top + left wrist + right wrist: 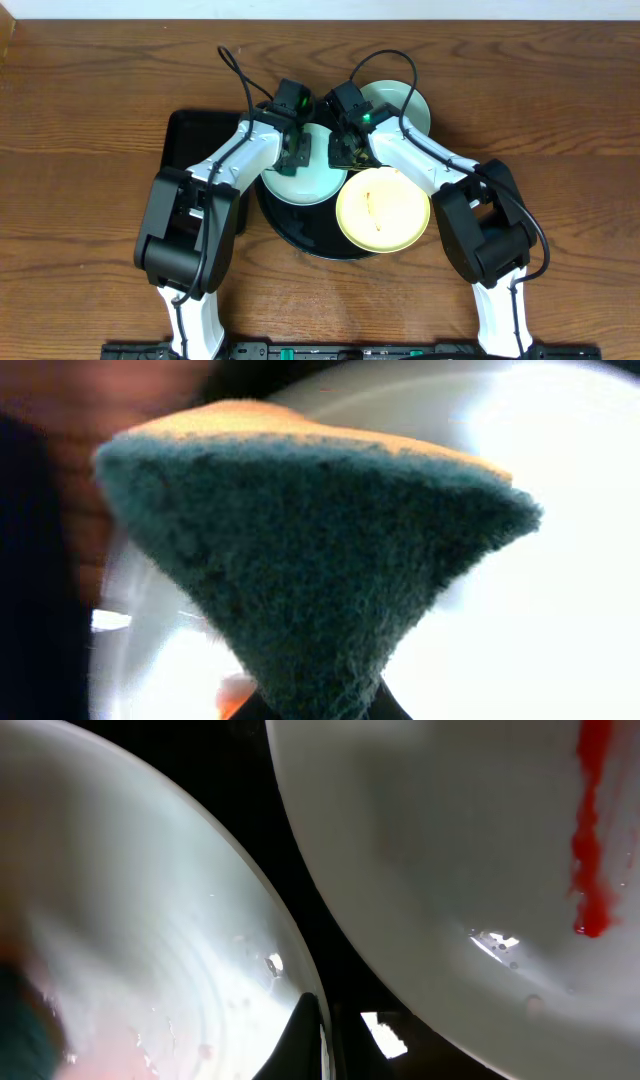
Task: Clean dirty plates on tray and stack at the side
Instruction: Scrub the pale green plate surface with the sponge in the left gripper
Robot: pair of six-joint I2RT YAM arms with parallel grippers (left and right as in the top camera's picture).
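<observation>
The scrubbing step is under way: the left pincer [293, 150] is clamping a sponge [320, 550] and is pressing it over the near mint plate [305, 180], which is lying on the round tray [310, 238] at its left-hand middle. The right pincer [345, 150] is closed at that plate's right rim and is looking to be pinching it to steady it. The yellow plate [385, 210] is sitting on the tray's right edge, and the far mint plate [405, 105] is overhanging its back rim, so nothing is stacked at the side yet. I am judging the task as early, with this plate being wiped and two waiting. The next move is calling for the sponge to be swept across the plate's face while the rim is kept from sliding, then for the plate to be lifted off to the counter [80, 100]. The overhead view is giving the layout, including a rectangular tray [195, 140] behind the left arm, but it is hiding the sponge under the wrist. The left wrist view is showing the sponge's green scouring face and yellow back filling the frame. The right wrist view is showing a red streak [590, 850] on a neighbouring pale plate, and a faint pink film on the plate being scrubbed.
</observation>
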